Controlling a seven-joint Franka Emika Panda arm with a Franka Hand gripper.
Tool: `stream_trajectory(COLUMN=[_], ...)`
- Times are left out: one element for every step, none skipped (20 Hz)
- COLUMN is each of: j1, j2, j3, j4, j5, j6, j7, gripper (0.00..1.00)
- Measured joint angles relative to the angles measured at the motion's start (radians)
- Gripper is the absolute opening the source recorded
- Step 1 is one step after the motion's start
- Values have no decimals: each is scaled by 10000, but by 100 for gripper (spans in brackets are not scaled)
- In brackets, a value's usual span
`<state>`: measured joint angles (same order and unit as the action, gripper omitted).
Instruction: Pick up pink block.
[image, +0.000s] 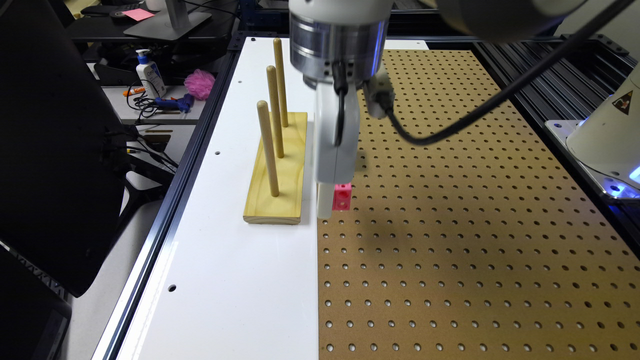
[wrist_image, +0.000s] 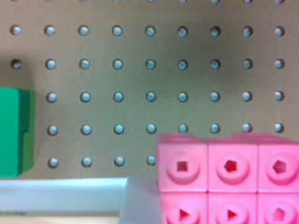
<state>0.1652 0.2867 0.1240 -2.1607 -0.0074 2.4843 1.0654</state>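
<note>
Pink block (wrist_image: 229, 179) close to wrist camera, above pegboard (wrist_image: 149, 79); gripper (image: 334, 202) beside it, grip state unclear.

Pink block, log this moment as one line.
pink block at gripper tip | above pegboard | green block nearby | peg stand beside

A robotics lab: the bench (image: 210, 280) is a framed rig topped with brown pegboard (image: 475, 240) and a white panel. Beside it a cluttered desk (image: 150, 107) carries tangled cables (image: 142, 102), a lotion bottle (image: 149, 72) and a monitor stand (image: 167, 22).
</note>
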Motion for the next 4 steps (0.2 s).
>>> stream_trajectory(j1=[0,0,0,0], j2=[-211,-401,-576,-822], j3=[4,8,11,15], j4=[-1,-6,-1,7], j5=[3,3,4,8], j6=[-216,-406,-563,-781], j7=[0,0,1,1], gripper=[0,0,0,0])
